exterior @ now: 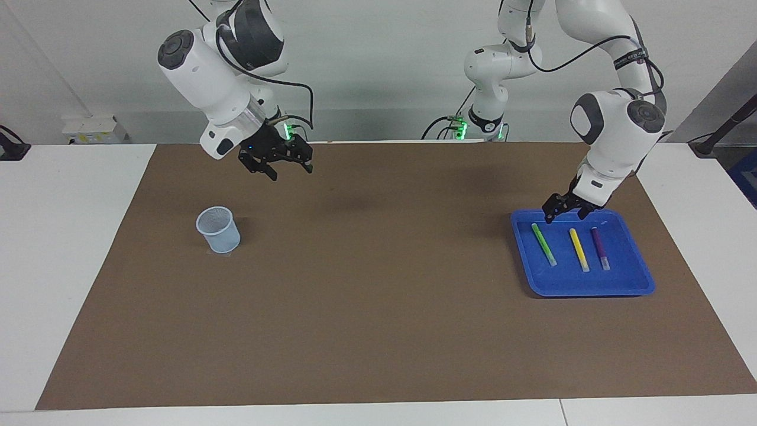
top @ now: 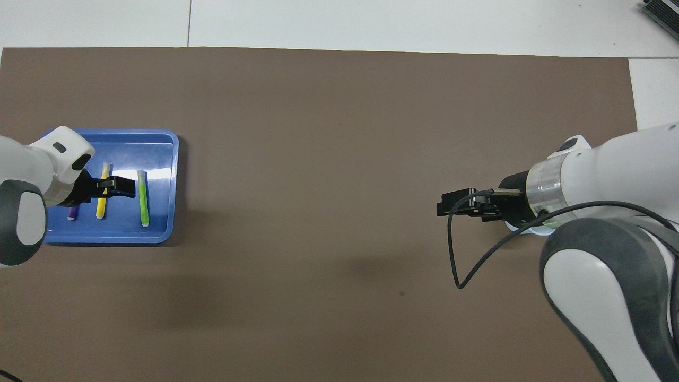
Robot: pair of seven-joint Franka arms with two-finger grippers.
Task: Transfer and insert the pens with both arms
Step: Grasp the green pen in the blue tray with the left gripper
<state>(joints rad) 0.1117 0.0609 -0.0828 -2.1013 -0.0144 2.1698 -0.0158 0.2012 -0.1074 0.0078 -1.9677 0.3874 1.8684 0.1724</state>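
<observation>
Three pens lie side by side in a blue tray (exterior: 591,288) at the left arm's end of the table: green (exterior: 543,244), yellow (exterior: 579,249) and purple (exterior: 600,248). In the overhead view the green (top: 142,197), yellow (top: 101,204) and purple (top: 72,213) pens show, the purple mostly under the wrist. My left gripper (exterior: 565,215) is open and empty, over the middle of the tray, above the green and yellow pens. My right gripper (exterior: 290,170) is open, empty and raised over the mat (top: 450,205).
A light blue mesh cup (exterior: 219,229) stands upright on the brown mat (exterior: 378,296) toward the right arm's end, below the right wrist; only a sliver (top: 530,229) shows from overhead. White table surrounds the mat.
</observation>
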